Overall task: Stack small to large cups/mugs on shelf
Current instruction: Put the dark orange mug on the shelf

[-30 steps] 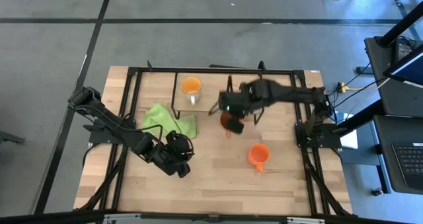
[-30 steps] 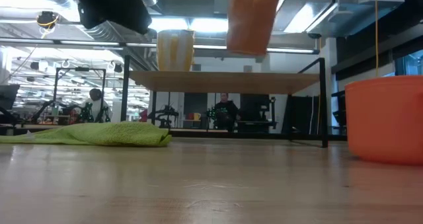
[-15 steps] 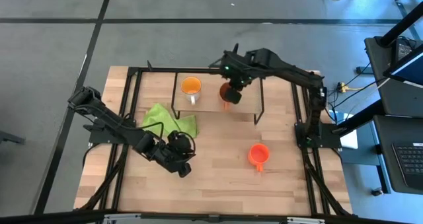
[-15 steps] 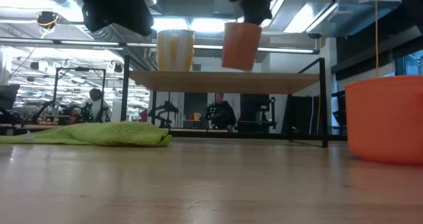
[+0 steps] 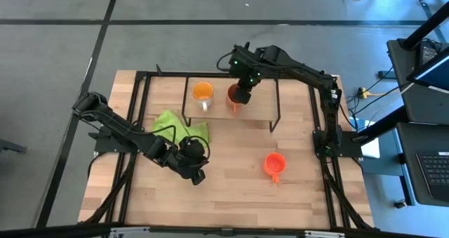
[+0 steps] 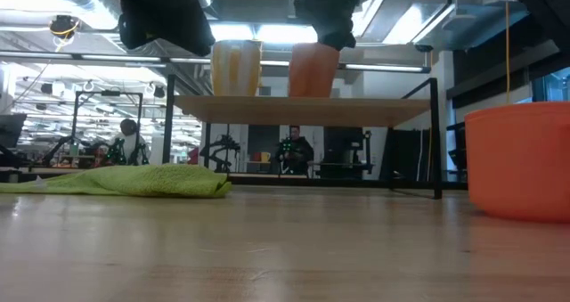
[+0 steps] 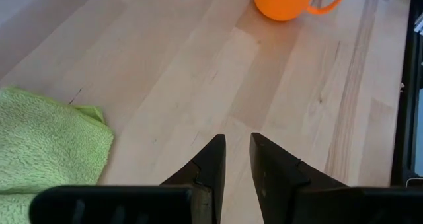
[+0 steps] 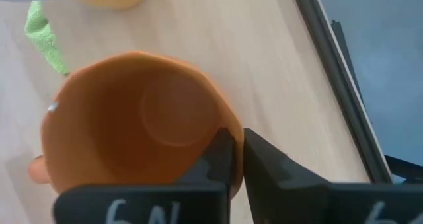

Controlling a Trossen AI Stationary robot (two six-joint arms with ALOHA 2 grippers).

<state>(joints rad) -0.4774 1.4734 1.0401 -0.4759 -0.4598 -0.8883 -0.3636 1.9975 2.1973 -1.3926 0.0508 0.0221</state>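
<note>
Now the right pincer (image 8: pixel 236 159) is pinching the brownish-orange mug (image 8: pixel 135 118) by its rim on the shelf (image 6: pixel 303 109); rigid, light, slippery-looking.

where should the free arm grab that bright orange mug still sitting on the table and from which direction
Take the bright orange mug by its rim, coming straight down from above. It stands upright with its mouth open upward, and its handle points toward the table's near edge, so pinch the wall on the side away from the handle. The left gripper hovers nearby, beside the green cloth.
</note>
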